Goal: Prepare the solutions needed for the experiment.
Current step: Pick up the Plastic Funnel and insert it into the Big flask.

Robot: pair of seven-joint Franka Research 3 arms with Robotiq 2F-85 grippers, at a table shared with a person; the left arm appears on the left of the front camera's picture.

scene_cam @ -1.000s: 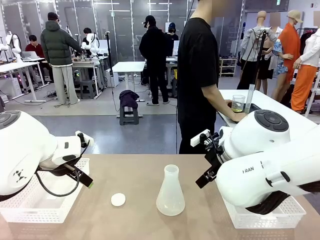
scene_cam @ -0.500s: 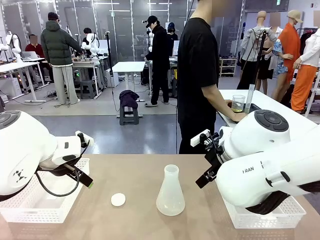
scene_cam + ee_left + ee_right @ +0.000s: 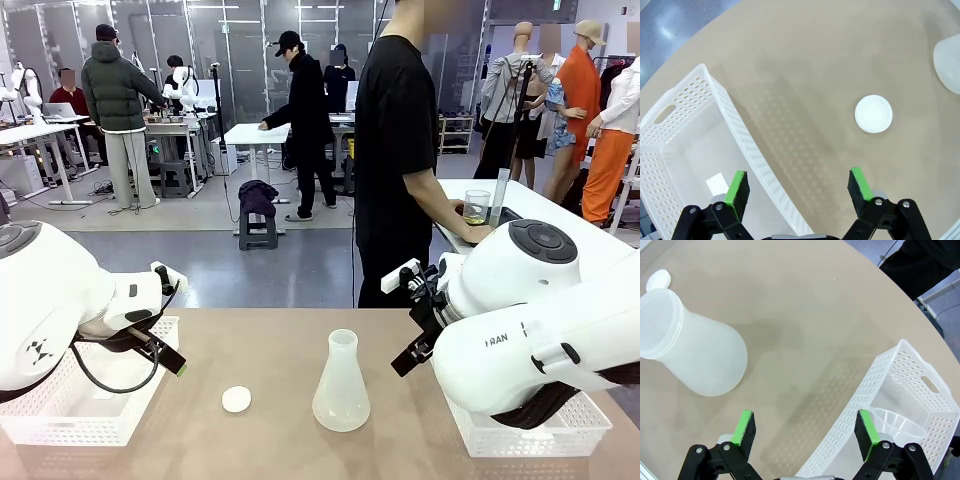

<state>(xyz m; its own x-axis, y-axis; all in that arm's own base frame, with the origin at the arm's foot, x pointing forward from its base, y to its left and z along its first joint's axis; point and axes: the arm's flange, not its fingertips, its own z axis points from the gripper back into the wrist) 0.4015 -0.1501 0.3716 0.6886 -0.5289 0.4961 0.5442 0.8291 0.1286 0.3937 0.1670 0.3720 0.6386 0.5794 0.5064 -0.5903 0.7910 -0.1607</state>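
The solutions (image 3: 475, 213) are a little pale yellow liquid in a clear beaker on the white side table at the far right, by the hand (image 3: 478, 233) of the person in black. A frosted conical flask (image 3: 341, 385) (image 3: 692, 347) stands upright mid-table with a small white stopper (image 3: 236, 399) (image 3: 873, 114) to its left. My left gripper (image 3: 170, 358) (image 3: 799, 187) hangs open over the rim of the left basket, a short way from the stopper. Beside the flask, my right gripper (image 3: 410, 355) (image 3: 807, 432) hangs open, holding nothing.
A white perforated basket (image 3: 75, 405) (image 3: 692, 145) sits at the left front. A second basket (image 3: 530, 432) (image 3: 875, 390) at the right front holds a clear funnel (image 3: 897, 426). Bare tan tabletop lies around the flask and stopper.
Neither arm, the flask nor the stopper has moved. Only a person far in the background has walked to the left.
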